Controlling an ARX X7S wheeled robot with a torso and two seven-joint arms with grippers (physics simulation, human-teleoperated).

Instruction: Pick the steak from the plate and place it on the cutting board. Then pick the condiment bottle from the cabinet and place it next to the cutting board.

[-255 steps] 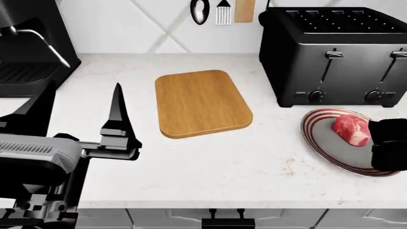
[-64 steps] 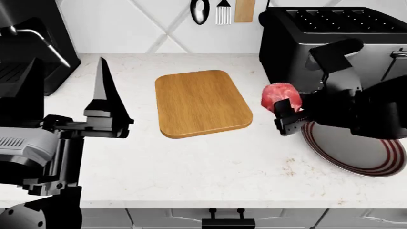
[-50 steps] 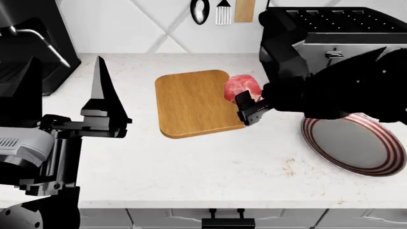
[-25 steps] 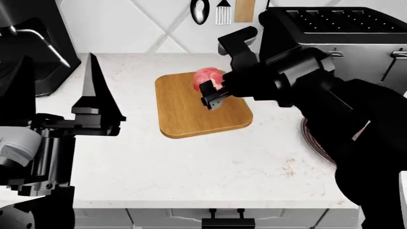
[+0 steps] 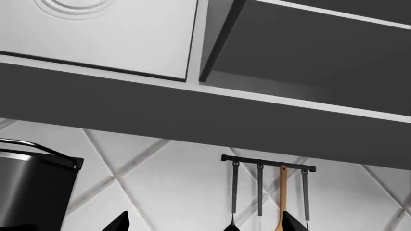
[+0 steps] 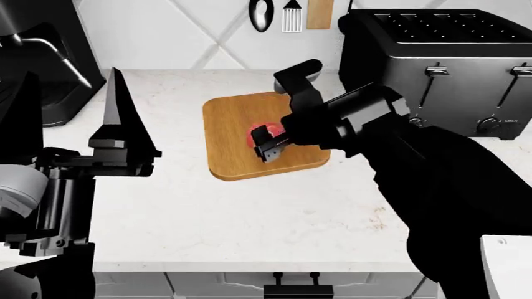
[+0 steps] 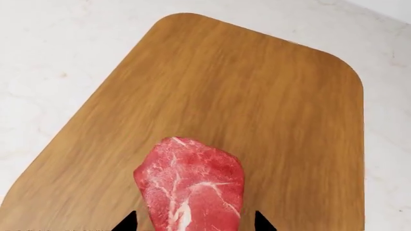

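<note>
Over the cutting board (image 6: 237,134), the right claw (image 6: 268,147) grips the steak (image 6: 264,132) between its fingers. Left of the board, above the tabletop (image 6: 249,212), the left claw (image 6: 71,118) gapes wide.

I get bright, even, shadowless rendered light; every view is sharp, no glare on the white counter (image 6: 249,212), only the cabinet underside (image 5: 192,120) reads dark.
</note>
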